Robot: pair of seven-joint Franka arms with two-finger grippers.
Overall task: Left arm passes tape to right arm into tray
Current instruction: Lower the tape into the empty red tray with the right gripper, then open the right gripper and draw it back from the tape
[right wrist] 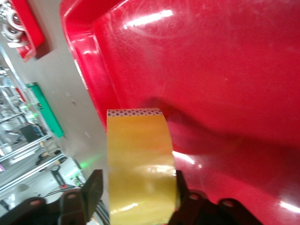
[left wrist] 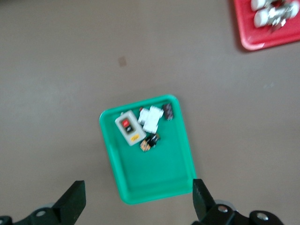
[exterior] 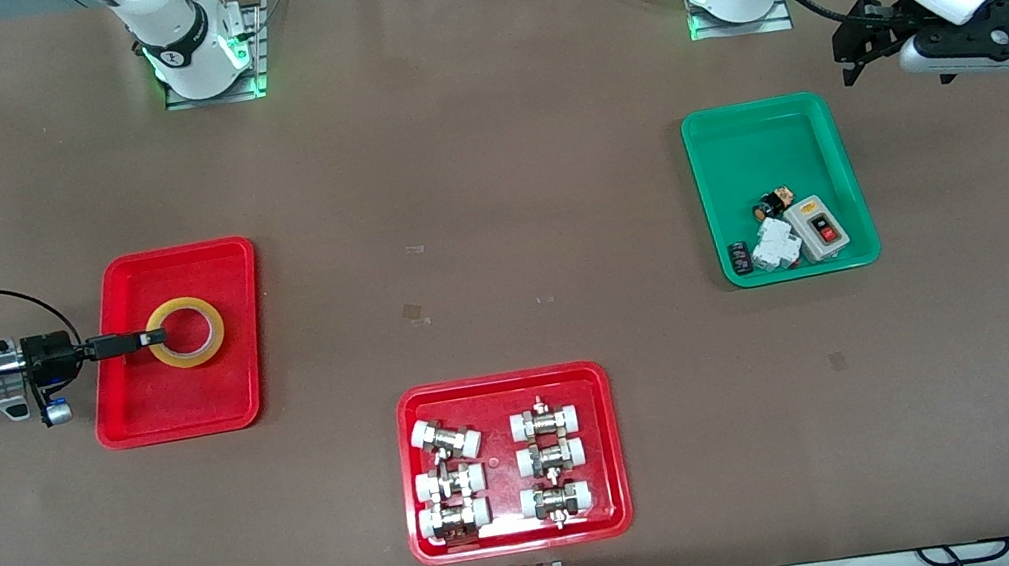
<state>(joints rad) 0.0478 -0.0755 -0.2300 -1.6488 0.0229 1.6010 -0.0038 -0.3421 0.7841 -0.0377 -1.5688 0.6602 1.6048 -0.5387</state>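
Observation:
The yellow tape (exterior: 186, 332) is above the floor of the plain red tray (exterior: 180, 405) at the right arm's end of the table. My right gripper (exterior: 139, 339) reaches in level over the tray's edge, with its fingers on either side of the roll's rim. In the right wrist view the tape (right wrist: 139, 164) fills the space between the fingers (right wrist: 93, 187). One finger stands a little apart from it, so the right gripper (right wrist: 136, 187) is slightly open. The tray floor (right wrist: 225, 93) lies under it. My left gripper (exterior: 853, 56) is open and empty, high beside the green tray (exterior: 769, 130).
The green tray (left wrist: 154, 173) holds a grey switch box (exterior: 818, 226) and small electrical parts. A red tray (exterior: 502, 395) of white-capped metal fittings sits near the front camera, mid-table. The arm bases stand along the table's edge farthest from that camera.

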